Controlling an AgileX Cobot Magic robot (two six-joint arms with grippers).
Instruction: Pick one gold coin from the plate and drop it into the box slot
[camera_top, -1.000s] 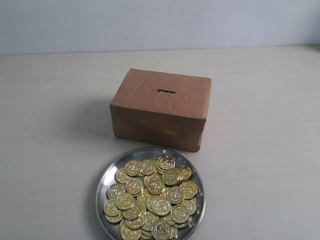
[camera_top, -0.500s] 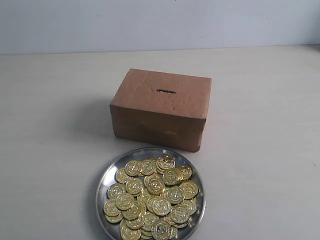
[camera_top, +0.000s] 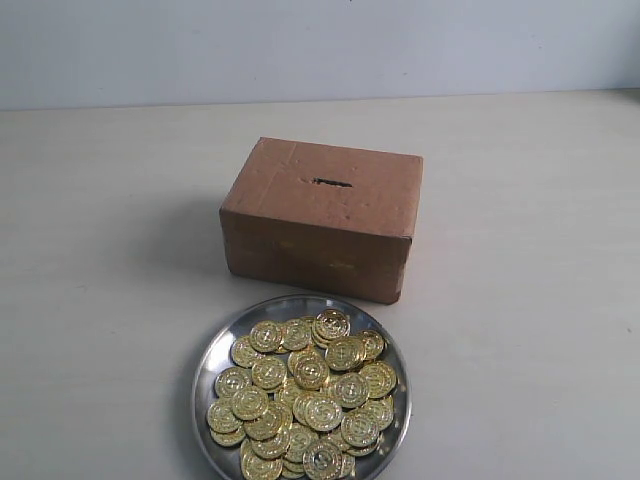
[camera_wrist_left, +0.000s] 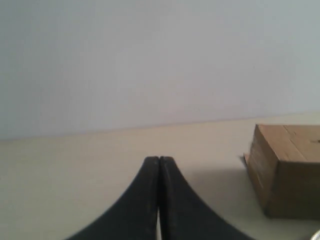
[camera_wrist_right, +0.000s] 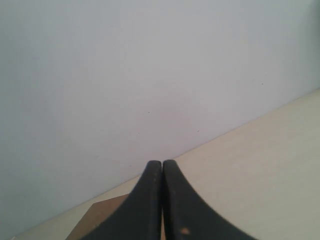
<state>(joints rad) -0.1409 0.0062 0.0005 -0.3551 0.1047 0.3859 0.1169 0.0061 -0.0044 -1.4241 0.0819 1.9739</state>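
Note:
A round shiny silver plate (camera_top: 218, 345) sits at the front of the table, heaped with several gold coins (camera_top: 310, 392). Behind it stands the brown cardboard box (camera_top: 318, 245), with the short dark slot (camera_top: 331, 182) in the middle of its top face. Neither arm appears in the exterior view. In the left wrist view my left gripper (camera_wrist_left: 159, 160) is shut and empty, above the table, with the box (camera_wrist_left: 287, 170) off to one side. My right gripper (camera_wrist_right: 162, 163) is also shut with nothing in it, and a corner of the box (camera_wrist_right: 102, 215) peeks out behind its fingers.
The pale beige table (camera_top: 520, 300) runs back to a plain light wall (camera_top: 320, 50). Bare tabletop lies to the left and right of the box and plate.

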